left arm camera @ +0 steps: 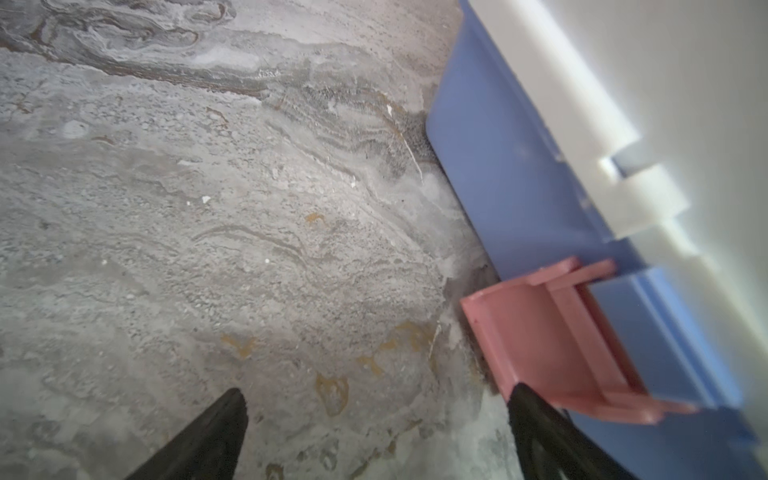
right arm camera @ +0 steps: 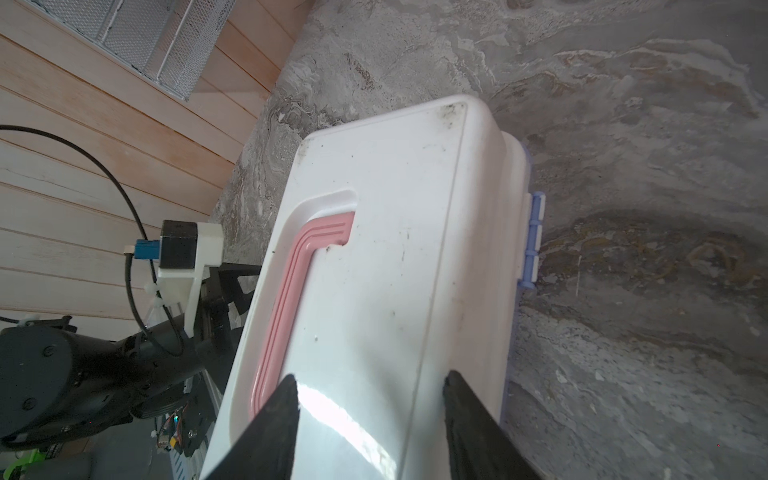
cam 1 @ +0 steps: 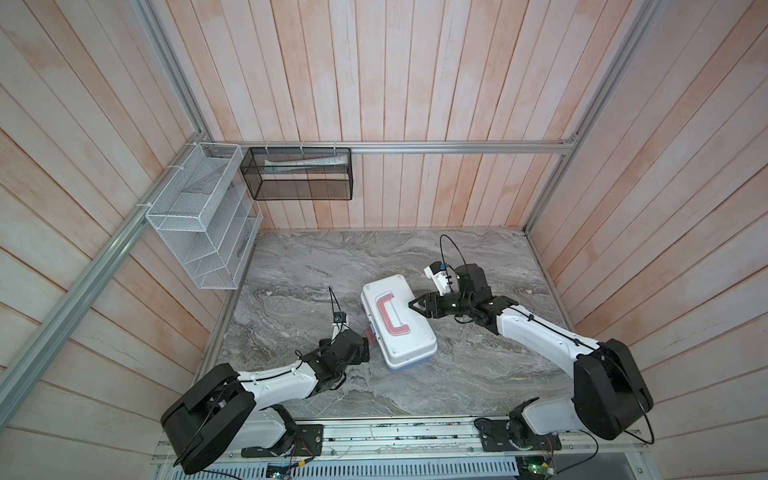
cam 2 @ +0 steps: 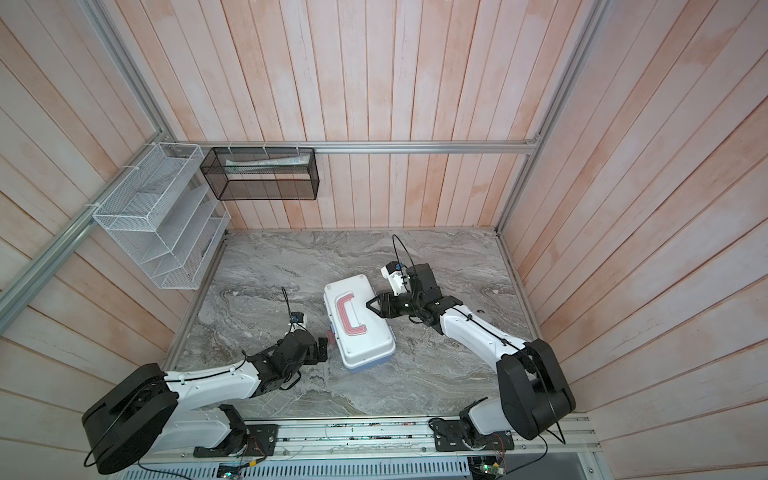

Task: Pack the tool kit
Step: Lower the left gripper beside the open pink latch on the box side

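The tool kit (cam 1: 411,336) (cam 2: 370,338) lies closed in the middle of the marble table, its white lid with the pink C-shaped handle (cam 1: 388,313) facing up over the blue base (left arm camera: 519,187). My left gripper (cam 1: 366,347) (left arm camera: 376,399) stands open and low beside the kit's left long side. One of its fingertips (left arm camera: 521,395) is right at the pink latch (left arm camera: 548,340), which sticks out from the base. My right gripper (cam 1: 415,305) (right arm camera: 372,380) hovers over the right part of the lid (right arm camera: 395,249), jaws apart, with nothing between them. No loose tools are in view.
A white mesh basket (cam 1: 199,216) hangs on the left wall and a black mesh basket (cam 1: 299,174) holding a pale tube hangs on the back rail. The kit's blue hinge (right arm camera: 534,241) faces the right arm's side. Walls enclose the table on three sides.
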Action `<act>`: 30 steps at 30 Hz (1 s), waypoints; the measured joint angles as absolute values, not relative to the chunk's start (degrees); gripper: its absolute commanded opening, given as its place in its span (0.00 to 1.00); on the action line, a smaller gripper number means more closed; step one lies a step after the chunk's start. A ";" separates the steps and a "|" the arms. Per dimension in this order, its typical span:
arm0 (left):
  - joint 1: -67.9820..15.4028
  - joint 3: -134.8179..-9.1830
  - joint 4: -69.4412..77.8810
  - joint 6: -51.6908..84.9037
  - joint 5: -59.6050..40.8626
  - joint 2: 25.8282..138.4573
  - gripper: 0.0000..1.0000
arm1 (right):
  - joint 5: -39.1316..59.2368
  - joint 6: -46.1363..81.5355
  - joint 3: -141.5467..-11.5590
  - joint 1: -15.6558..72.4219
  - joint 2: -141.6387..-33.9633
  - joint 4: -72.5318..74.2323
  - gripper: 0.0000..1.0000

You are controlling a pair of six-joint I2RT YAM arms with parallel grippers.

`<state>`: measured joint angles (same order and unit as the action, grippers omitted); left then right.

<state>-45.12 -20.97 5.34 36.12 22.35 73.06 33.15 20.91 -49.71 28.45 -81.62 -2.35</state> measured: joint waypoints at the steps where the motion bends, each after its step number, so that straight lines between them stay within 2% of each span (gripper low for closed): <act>1: -45.30 -20.78 5.67 35.94 22.04 72.51 1.00 | 33.19 20.99 -49.71 28.40 -81.62 -2.24 0.54; 13: -47.59 -16.45 12.95 30.11 15.07 72.07 1.00 | 33.54 21.04 -49.65 28.40 -81.62 -1.69 0.54; 26: -47.59 -16.64 22.55 26.09 17.76 79.66 1.00 | 33.80 21.06 -49.39 28.36 -81.60 -1.30 0.54; 30: -47.70 -16.88 23.62 26.83 21.45 81.43 1.00 | 33.82 21.06 -49.39 28.36 -81.60 -1.30 0.54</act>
<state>-47.70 -16.88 23.62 26.83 21.45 81.43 33.82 21.06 -49.39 28.36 -81.60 -1.30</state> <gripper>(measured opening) 0.998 0.539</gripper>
